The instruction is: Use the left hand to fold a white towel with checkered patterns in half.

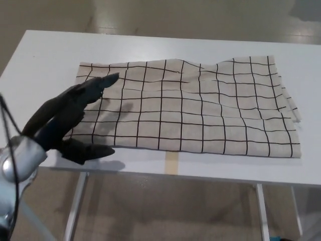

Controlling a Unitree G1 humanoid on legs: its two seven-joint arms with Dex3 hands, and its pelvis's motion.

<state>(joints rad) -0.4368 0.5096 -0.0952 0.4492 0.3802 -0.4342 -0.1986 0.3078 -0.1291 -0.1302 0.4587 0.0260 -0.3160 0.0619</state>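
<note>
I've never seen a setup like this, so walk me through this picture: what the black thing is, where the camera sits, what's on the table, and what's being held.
The camera sits on a humanoid robot's head, looking down at its work. The black shape is the robot's left hand, with a thumb and two thick fingers, spread open over the left end of the checkered towel. It holds nothing. The towel lies on a white table. The right hand is out of the picture.
</note>
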